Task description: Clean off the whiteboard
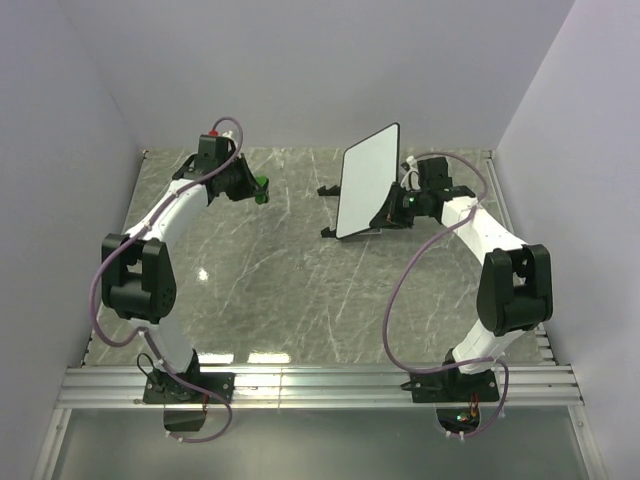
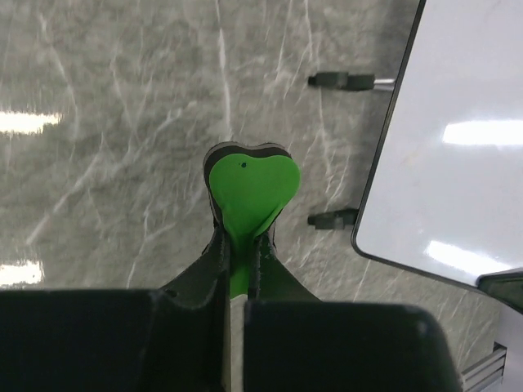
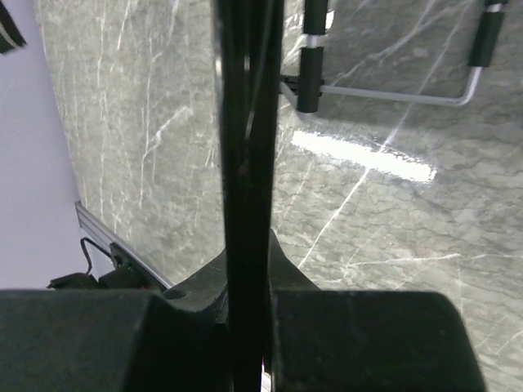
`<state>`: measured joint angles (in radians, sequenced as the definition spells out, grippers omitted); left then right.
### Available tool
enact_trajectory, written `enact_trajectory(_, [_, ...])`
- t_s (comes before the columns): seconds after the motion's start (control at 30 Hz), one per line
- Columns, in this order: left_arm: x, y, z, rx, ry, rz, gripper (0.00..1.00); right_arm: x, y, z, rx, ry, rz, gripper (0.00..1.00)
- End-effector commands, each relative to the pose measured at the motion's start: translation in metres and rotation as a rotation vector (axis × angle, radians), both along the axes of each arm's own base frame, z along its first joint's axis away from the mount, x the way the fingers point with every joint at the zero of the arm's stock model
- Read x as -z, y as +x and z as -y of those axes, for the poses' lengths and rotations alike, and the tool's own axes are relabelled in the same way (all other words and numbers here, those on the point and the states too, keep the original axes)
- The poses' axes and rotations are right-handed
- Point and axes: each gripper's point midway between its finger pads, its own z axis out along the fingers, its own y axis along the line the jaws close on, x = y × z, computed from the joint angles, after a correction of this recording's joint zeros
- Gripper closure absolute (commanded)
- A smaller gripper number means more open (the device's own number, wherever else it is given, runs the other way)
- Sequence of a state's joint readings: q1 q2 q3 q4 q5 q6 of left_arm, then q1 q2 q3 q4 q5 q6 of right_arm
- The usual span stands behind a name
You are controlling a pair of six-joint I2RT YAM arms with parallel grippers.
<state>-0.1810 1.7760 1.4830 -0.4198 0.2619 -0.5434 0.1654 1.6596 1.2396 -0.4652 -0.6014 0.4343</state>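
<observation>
Clamping the blank, black-edged white rectangular whiteboard point(image 1: 368, 180), my right gripper point(image 1: 398, 207) holds it tilted. My left gripper point(image 2: 239, 241) pinches a green block point(image 2: 252, 188).

I have open counter point(image 1: 270, 290) across the centre and lower middle of the top view, between the two arms. The whiteboard point(image 1: 368, 180) stands tilted right of centre near the top and blocks that side. Its black feet point(image 1: 327, 190) jut left, and the right gripper point(image 1: 398, 208), clamped on its edge, fills the room behind. The left gripper point(image 1: 258, 188), at upper left and pinching the green block point(image 1: 262, 188), has bare counter between it and those feet. Walls point(image 1: 60, 150) close the left, right and far sides.
</observation>
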Motion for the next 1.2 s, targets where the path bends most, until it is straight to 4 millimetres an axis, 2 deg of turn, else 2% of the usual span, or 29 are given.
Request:
enact_trajectory(0.0, [-0.024,-0.013,-0.005,-0.012,0.008,0.06,1.0,-0.039,0.017,-0.019,-0.069,0.041,0.172,1.0])
enact_trajectory(0.13, [-0.021,-0.029,-0.011,-0.021,0.021,0.056,1.0,-0.051,0.008,-0.034,-0.116,0.066,0.211,1.0])
enact_trajectory(0.27, [-0.021,-0.039,-0.015,-0.023,0.037,0.053,1.0,-0.058,0.003,-0.037,-0.132,0.083,0.226,1.0])
enact_trajectory(0.7, [-0.028,-0.074,-0.027,-0.024,0.065,0.065,1.0,-0.043,-0.004,-0.028,-0.141,0.013,0.175,1.0])
enact_trajectory(0.8, [-0.03,-0.08,-0.029,-0.027,0.068,0.069,1.0,-0.035,-0.006,-0.026,-0.14,0.001,0.146,1.0])
enact_trajectory(0.9, [-0.031,-0.086,-0.03,-0.028,0.069,0.071,1.0,-0.037,-0.005,-0.021,-0.111,-0.011,0.171,1.0])
enact_trajectory(1.0, [-0.033,-0.093,-0.032,-0.031,0.07,0.074,1.0,-0.048,-0.002,-0.013,-0.063,0.021,0.192,1.0])
enact_trajectory(1.17, [-0.031,-0.1,-0.033,-0.038,0.067,0.07,1.0,-0.052,0.001,-0.01,-0.071,0.019,0.202,1.0])
